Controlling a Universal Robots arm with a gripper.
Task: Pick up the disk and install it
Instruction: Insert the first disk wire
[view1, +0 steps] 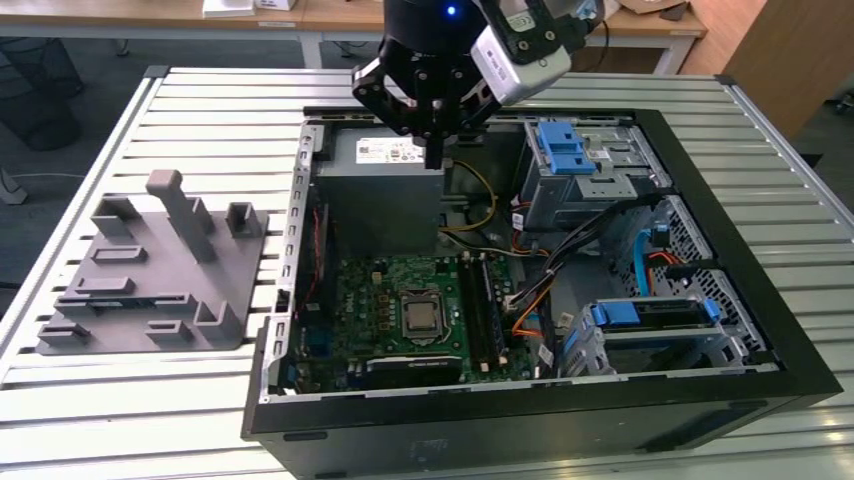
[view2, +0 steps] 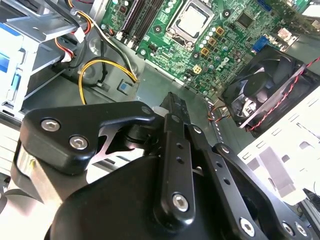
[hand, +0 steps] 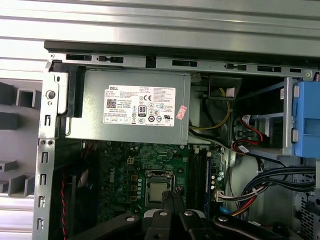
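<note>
Disk (view1: 657, 314): one, blue carrier around it. It sits in the lower metal cage (view1: 589, 347) in the corner of the case at the exterior view's lower right. Nothing is gripping it, and it is well apart from the gripper.

Gripper (view1: 434, 152): one. It is up over the far end of the case, by the top edge of the power supply (view1: 380, 195). Its fingers (view2: 172, 145) are pressed together with nothing between them. The tips also show in the first wrist view (hand: 169, 192), over the board. I see no contact with anything.

Case (view1: 534, 425): one black tower on its side, side panel off. Contents:
- 1 grey power supply box with a white label (hand: 139, 105), at the far end
- 1 green motherboard (view1: 387, 300), also in both wrist views (view2: 225, 30) (hand: 120, 175)
- 1 CPU socket (view1: 422, 318), bare, no cooler on it
- 1 black fan (view2: 262, 87) with a red and black lead, beside the board
- 2 metal drive cages: the lower one holding the disk, and an upper cage (view1: 621, 165) with one blue latch (view1: 566, 150) on top
- loose wiring between the cages and the board, including one yellow loop (view2: 107, 62)

Outside the case: one grey moulded fixture (view1: 147, 275) with upright posts and slots. It stands on the slatted metal table (view1: 174, 420) at the exterior view's left, just beside the case and not touching it. I can't make out anything in its slots.
</note>
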